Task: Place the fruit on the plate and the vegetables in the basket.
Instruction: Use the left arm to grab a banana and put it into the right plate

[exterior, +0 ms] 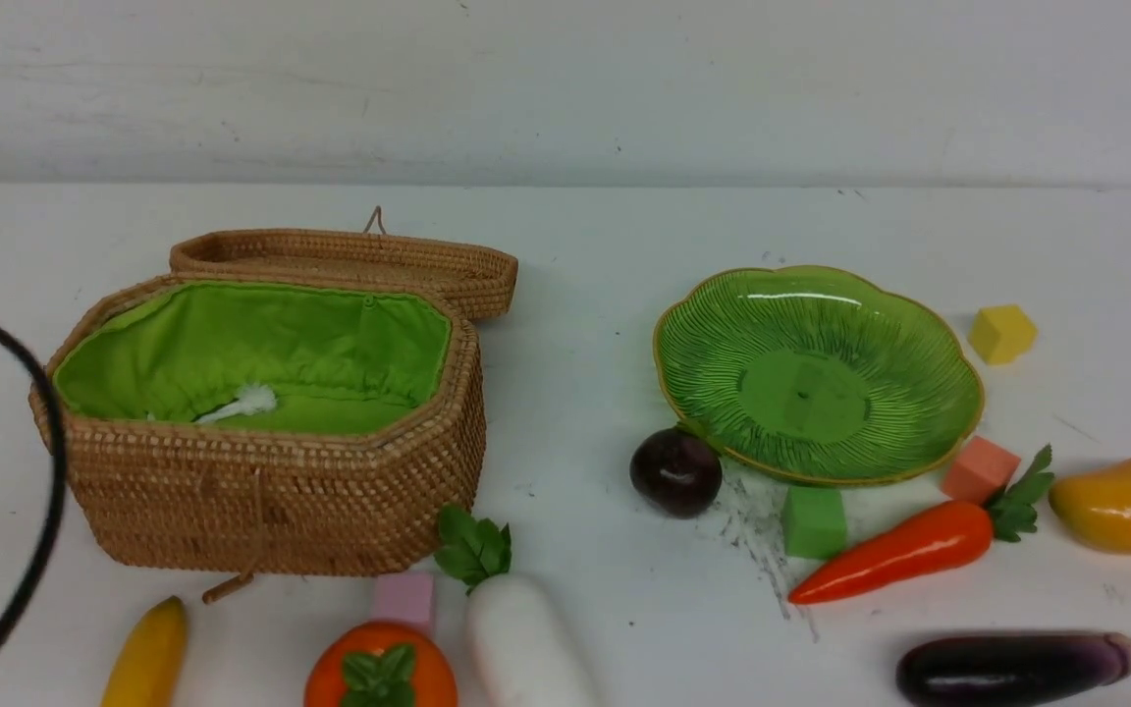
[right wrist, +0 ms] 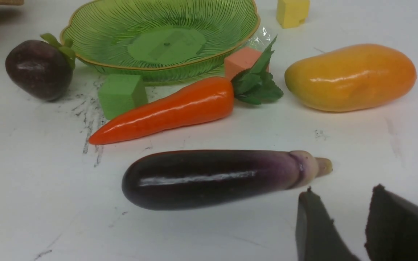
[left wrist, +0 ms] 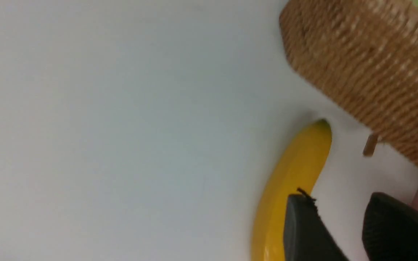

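The wicker basket stands open at the left, green lining showing, lid tipped back. The empty green leaf plate sits at the right. Along the near edge lie the banana, persimmon and white radish. The plum touches the plate's rim. Carrot, mango and eggplant lie at the right. My left gripper hovers open beside the banana, holding nothing. My right gripper is open just short of the eggplant's stem end.
Foam cubes are scattered about: yellow, salmon and green near the plate, pink in front of the basket. A black cable loops at the left edge. A white tassel lies inside the basket.
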